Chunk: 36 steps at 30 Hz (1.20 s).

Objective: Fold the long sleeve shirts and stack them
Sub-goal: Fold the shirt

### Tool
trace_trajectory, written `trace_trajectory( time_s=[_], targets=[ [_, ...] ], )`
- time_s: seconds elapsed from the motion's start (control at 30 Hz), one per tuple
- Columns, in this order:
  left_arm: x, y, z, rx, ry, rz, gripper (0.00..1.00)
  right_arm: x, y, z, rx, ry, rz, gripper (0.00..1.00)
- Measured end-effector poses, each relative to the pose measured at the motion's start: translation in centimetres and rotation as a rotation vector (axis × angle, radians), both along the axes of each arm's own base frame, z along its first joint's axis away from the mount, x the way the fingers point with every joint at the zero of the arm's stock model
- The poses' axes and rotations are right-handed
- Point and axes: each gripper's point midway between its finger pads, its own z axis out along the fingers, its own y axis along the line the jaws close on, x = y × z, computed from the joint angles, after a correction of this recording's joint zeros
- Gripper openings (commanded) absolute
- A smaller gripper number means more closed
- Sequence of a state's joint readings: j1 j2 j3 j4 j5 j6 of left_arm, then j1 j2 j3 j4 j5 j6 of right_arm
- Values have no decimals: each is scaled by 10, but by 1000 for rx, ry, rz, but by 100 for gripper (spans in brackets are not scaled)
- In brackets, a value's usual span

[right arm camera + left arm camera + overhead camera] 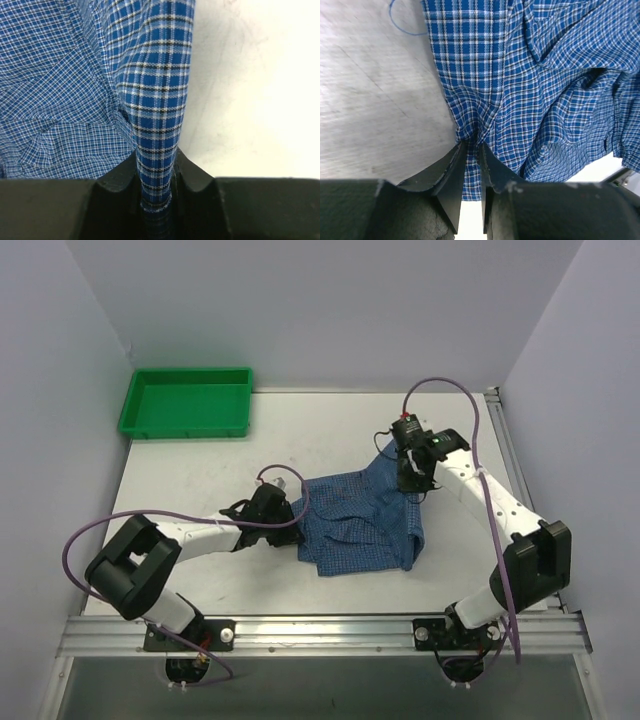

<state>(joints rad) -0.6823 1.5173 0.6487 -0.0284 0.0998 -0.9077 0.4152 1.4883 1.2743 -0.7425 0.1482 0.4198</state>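
Note:
One blue fine-checked long sleeve shirt (360, 520) lies bunched in the middle of the table. My left gripper (283, 512) is at its left edge, shut on a fold of the cloth (473, 165) that runs between the two fingers. My right gripper (408, 472) is at the shirt's far right corner, shut on a narrow strip of the cloth (156, 165) pulled taut up from the table. The shirt fills most of both wrist views (545, 90) (60, 90). No collar or buttons show.
A green plastic tray (187, 402) stands at the far left corner. The white table (190, 480) shows to the left of the shirt and along the right edge (470, 540). A metal rail (320, 630) runs along the near edge by the arm bases.

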Motion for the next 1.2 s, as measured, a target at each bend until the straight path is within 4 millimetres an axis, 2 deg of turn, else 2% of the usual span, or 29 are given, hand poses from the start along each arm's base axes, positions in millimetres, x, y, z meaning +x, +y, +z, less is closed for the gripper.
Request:
trace_trajectory(
  time_s=[0.1,0.27,0.43,0.63,0.73,0.87,0.9,1.1,1.2],
  targets=[
    [-2,-5,1,-23,2,12,28,5,16,4,-74,-1,43,5],
    [-5,-6,1,-62,6,50,28,7,52,-2,-145,13,121,9],
    [-10,-3,1,-90,10,83,28,6,90,-20,-190,39,189,10],
    [-11,-2,0,-121,6,111,28,-5,133,-44,-237,64,295,12],
    [-11,-2,0,-128,8,119,28,-15,150,-55,-254,75,351,21],
    [-11,-3,0,-140,8,130,28,-27,167,-66,-239,92,412,39],
    [-11,-3,0,-142,7,131,28,-28,170,-67,-228,92,419,40],
    [-11,-3,0,-154,11,142,28,-23,182,-72,-166,77,409,36],
    [-11,-3,0,-159,11,146,28,-20,186,-72,-135,71,398,24]
  ],
)
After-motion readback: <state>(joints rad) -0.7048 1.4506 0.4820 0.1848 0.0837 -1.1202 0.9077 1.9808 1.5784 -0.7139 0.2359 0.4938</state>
